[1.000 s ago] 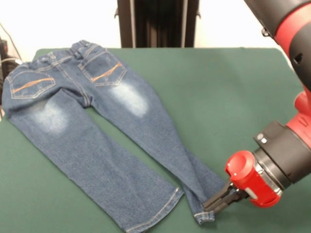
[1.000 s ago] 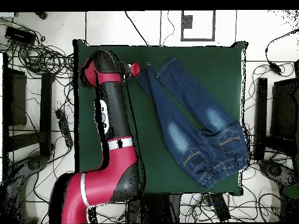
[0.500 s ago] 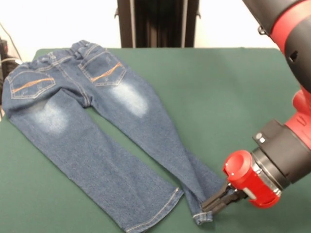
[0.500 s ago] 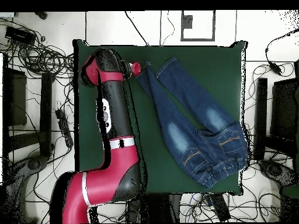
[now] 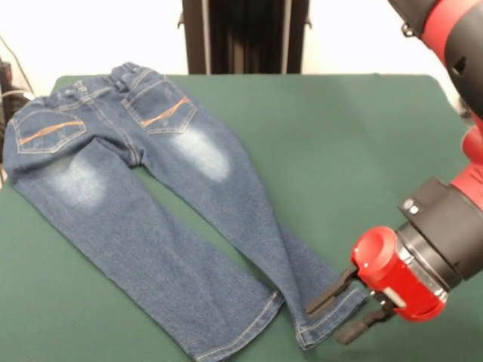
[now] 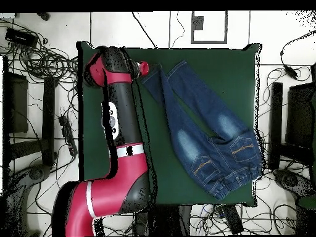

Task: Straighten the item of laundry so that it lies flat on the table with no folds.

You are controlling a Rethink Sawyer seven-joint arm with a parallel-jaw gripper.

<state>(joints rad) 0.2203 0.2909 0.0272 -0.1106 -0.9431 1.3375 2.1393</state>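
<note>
The blue denim jeans (image 5: 143, 196) lie back side up on the green table (image 5: 355, 151), waistband at the far left, both legs running toward the near right. The hem of the right-hand leg (image 5: 328, 313) lies flat. My gripper (image 5: 336, 317) is open at that hem, one finger (image 5: 326, 294) over the cloth and the other beside it, holding nothing. In the overhead view the jeans (image 6: 203, 123) run diagonally and the gripper (image 6: 147, 69) sits at the upper left leg end.
The table's near edge is close below the gripper. The pedestal (image 5: 243, 36) stands at the far side. Cables and furniture surround the table in the overhead view (image 6: 43, 62).
The gripper has opened and let go of the leg hem, which now lies flatter. The arm has shifted slightly.
</note>
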